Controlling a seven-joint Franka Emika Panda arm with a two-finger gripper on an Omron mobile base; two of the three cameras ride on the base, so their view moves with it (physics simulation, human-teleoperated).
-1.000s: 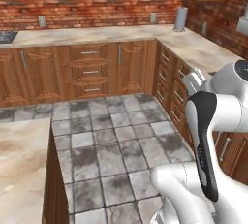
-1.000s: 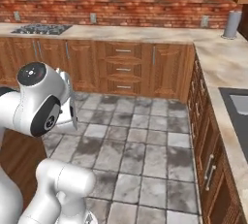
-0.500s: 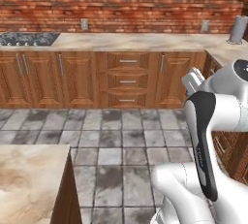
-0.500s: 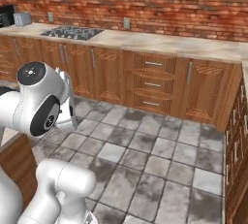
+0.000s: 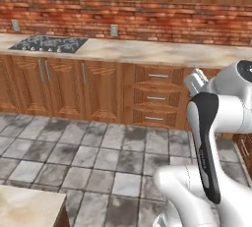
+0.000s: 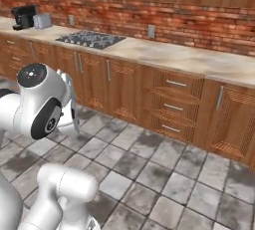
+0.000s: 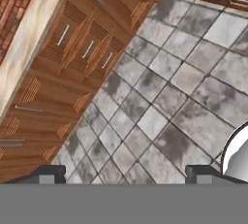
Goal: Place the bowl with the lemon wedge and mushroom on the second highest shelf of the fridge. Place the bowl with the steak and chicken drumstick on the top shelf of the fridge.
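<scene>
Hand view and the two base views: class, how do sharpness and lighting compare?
Hand view: floor tiles look soft and rolled diagonally. Left base view: flat, even light, no hard shadows on the counter. Right base view: similar even light; the cooktop shows blurry detail.

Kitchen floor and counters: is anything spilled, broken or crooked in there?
Nothing stands out. The grey tiled floor looks clean, the drawers and cabinet doors are shut and straight, and the stovetop, coffee machine and toaster sit level on the counter.
</scene>
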